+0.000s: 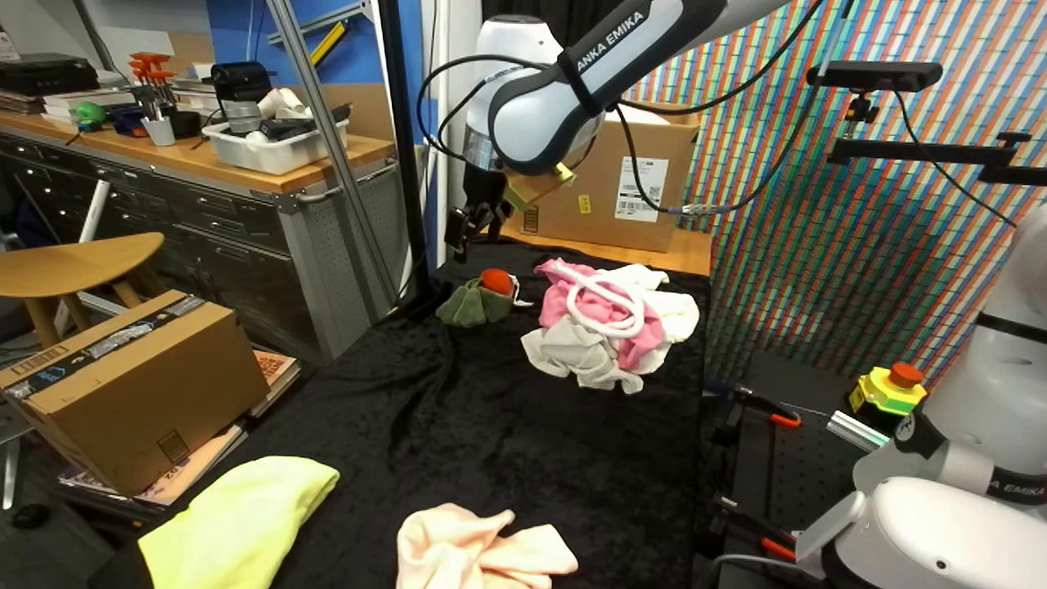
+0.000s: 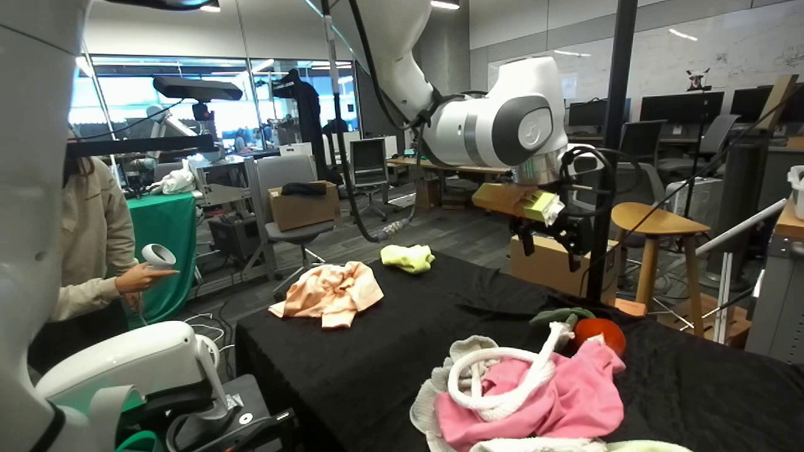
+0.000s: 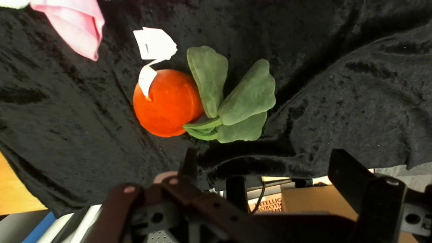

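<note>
from where i stand, the gripper [image 3: 264, 157] hangs in the air with its 2 fingers [image 3: 348, 176] spread wide and nothing between them. nearest to it is the plush vegetable [image 3: 167, 103], a red-orange ball with green leaves, lying loose on the black cloth [image 1: 491, 425]. in both exterior views the gripper is higher than the plush vegetable and off to its side, over toward the cloth's edge, clearly not touching it. (a white tag [image 3: 155, 44] pokes out of the plush vegetable, on the side away from the fingers.)

as for how far things have got, my reading is that no hold on the plush vegetable has been gained; it lies free, with air between it and the fingers. what does look gathered already is a heap near it, on the side away from the gripper: a pink cloth [image 2: 584, 408], a grey cloth [image 1: 572, 352] and a pale cloth [image 1: 679, 315] bunched together, with a white rope [image 2: 524, 395] looped on top. outside that heap lie 3 things: the plush vegetable itself, plus a crumpled peach cloth [image 2: 336, 290] and a yellow cloth [image 1: 237, 523], smoother and perhaps folded over. those last 2 lie well apart from the plush vegetable, toward the opposite end of the black cloth.
</note>
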